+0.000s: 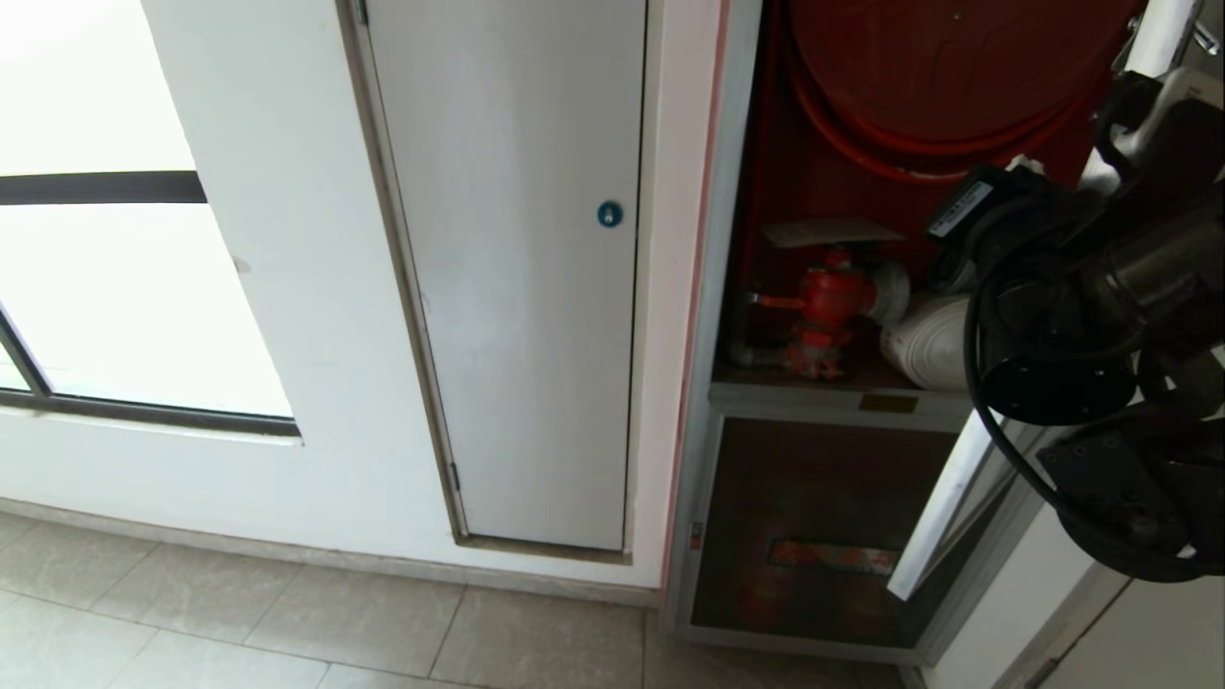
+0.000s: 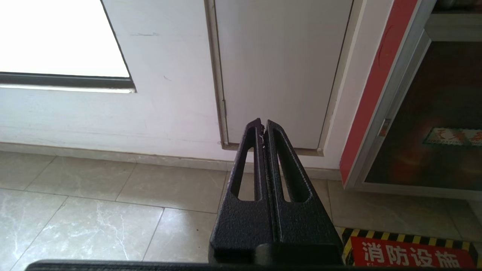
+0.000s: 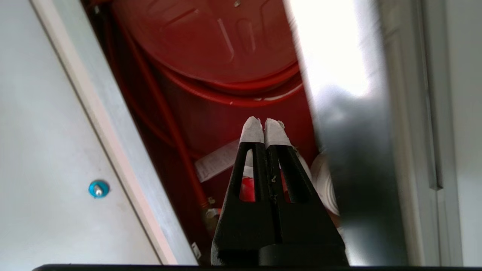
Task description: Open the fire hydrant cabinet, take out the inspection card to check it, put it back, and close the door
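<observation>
Building corridor (tiled floor [image 1: 287,622], fire hydrant cabinet [image 1: 727,191]).

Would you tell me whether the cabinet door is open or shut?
Open: the door swings outward, exposing the red valve and inspection card.

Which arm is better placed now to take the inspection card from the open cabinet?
The right. The right gripper, shut and empty, points into the fire hydrant cabinet, with the inspection card just beyond its tips. The left gripper, shut, hangs low over the floor before the grey panel, away from the cabinet.
</observation>
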{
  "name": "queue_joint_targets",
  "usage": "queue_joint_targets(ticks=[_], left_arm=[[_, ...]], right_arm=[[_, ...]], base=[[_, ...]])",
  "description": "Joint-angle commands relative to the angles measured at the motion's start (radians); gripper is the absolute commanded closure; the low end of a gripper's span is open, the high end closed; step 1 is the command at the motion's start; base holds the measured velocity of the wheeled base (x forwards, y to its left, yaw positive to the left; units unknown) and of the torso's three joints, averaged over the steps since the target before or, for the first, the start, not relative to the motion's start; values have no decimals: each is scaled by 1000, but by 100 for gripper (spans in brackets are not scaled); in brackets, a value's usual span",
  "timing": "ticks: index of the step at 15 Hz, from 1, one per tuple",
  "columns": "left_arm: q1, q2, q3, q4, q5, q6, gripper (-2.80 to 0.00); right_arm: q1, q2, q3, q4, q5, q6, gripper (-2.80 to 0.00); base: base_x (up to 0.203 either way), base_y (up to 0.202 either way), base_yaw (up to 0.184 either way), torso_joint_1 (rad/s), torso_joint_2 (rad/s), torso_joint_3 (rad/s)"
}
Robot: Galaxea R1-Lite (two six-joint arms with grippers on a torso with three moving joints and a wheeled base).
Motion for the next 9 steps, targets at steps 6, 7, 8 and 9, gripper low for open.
queue_joint_targets(ticks=[6, 7, 8, 9], left_arm=[[0, 1, 0, -1, 0, 0, 0], [0, 1, 0, 1, 0, 0, 0], [0, 1, 0, 1, 0, 0, 0], [0, 1, 0, -1, 0, 0, 0]], right_arm=[[-1, -92, 74, -2, -10, -2, 0], [-1, -102, 80, -1, -10, -2, 0], [-1, -106, 88, 0, -11, -2, 0], [-3, -110, 92, 0, -10, -2, 0]], base=[[0, 0, 0, 0, 0, 0], [0, 0, 0, 0, 0, 0], [0, 0, 0, 0, 0, 0], [0, 0, 0, 0, 0, 0]])
